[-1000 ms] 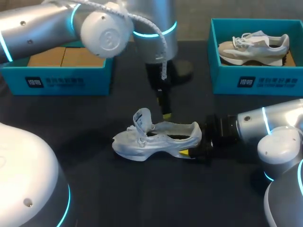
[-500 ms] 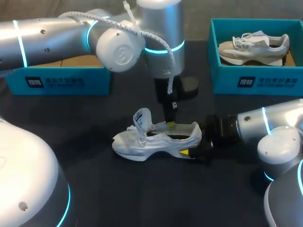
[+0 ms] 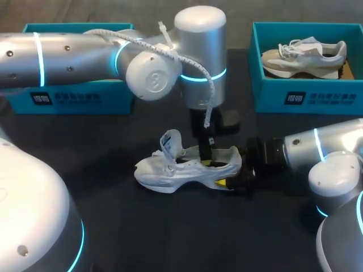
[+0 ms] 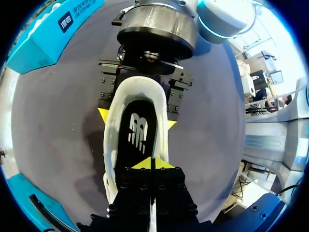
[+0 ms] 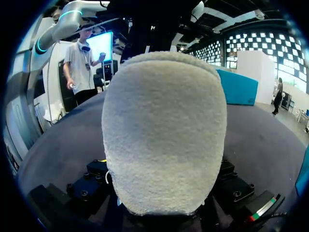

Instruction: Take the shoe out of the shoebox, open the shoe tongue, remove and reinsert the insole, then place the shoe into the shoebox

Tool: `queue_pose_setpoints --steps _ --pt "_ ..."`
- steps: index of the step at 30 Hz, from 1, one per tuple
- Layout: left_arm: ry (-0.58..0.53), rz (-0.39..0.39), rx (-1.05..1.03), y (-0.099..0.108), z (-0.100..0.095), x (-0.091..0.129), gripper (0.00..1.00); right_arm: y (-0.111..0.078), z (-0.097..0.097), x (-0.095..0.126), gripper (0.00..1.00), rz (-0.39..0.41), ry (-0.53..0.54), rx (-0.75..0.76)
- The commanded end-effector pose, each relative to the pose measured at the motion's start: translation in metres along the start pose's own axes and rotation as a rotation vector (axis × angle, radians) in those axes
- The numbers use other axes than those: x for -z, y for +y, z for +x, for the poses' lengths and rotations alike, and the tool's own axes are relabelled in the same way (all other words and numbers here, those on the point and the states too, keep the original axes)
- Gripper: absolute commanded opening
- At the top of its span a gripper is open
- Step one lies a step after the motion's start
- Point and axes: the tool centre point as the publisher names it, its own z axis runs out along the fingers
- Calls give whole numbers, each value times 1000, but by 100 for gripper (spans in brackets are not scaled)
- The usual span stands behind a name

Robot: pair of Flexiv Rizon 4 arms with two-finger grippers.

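Note:
A white shoe (image 3: 181, 169) stands upright on the dark table, toe to the left, tongue pulled up. My right gripper (image 3: 228, 177) is shut on its heel (image 5: 164, 130), one yellow fingertip (image 4: 104, 115) on each side of the heel. From above, my left gripper (image 3: 207, 161) reaches down into the shoe's mouth. In the left wrist view its yellow tips (image 4: 151, 163) are pressed together, shut, just over the black insole (image 4: 137, 130) inside the white rim (image 4: 112, 145). I cannot tell whether they touch the insole.
A teal shoebox (image 3: 306, 99) at the back right holds a beige shoe (image 3: 303, 56). Another teal box (image 3: 74, 99) stands at the back left. A black disc (image 3: 229, 119) on my left wrist shows just behind the white shoe.
My left arm has swung right and come down, and its gripper has closed and dropped into the shoe's opening. The right arm and the shoe have stayed put.

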Motion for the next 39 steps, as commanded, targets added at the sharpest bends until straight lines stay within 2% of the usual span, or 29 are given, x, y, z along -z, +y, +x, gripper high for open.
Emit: queue_pose_setpoints --steps 1,14,20,24,29,39 --pt "5 -9 0 -5 -3 -2 0 -1 0 0 0 3 0 -1" --pt "5 -9 0 -5 -3 -2 0 -1 0 0 0 3 0 -1" --pt "69 0 -107 -8 -12 -12 0 -1 0 0 0 3 0 -1" --pt "89 26 -133 -5 -18 -15 0 -1 0 0 0 3 0 -1" --pt "99 17 -161 -5 -23 -19 0 -1 0 0 0 3 0 -1" --pt "69 43 -208 -8 -15 -35 0 -1 0 0 0 3 0 -1"
